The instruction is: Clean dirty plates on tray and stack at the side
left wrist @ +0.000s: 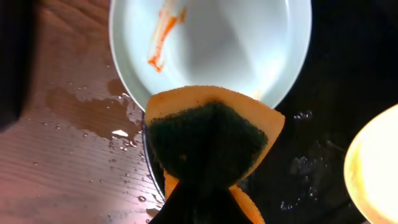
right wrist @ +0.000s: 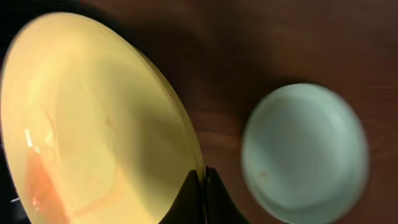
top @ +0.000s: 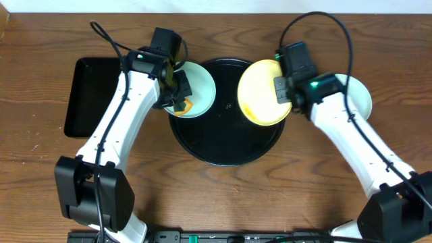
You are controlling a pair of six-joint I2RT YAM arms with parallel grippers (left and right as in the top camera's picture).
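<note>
The left fingers (left wrist: pixel 200 202) are clenched on an orange sponge (left wrist: pixel 211 134) with a dark green scouring face, at the edge of a blue-green plate (left wrist: pixel 211 43) streaked with orange sauce. This plate lies across the left rim of the round black tray (top: pixel 226 145). The right fingers (right wrist: pixel 199 186) pinch the rim of the yellow plate (right wrist: pixel 93 118), which is tilted over the tray's right side. A second blue-green plate (right wrist: pixel 305 152) rests on the worktop (top: pixel 223 196) further right.

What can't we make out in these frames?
- Left wrist: the sponge hides the left gripper fingertips and the streaked plate near rim.
- Overhead: the right arm covers most of the side plate; the right wrist view blurs it.
- Right wrist: the frame bottom crops the yellow plate; its underside shows in no view.
</note>
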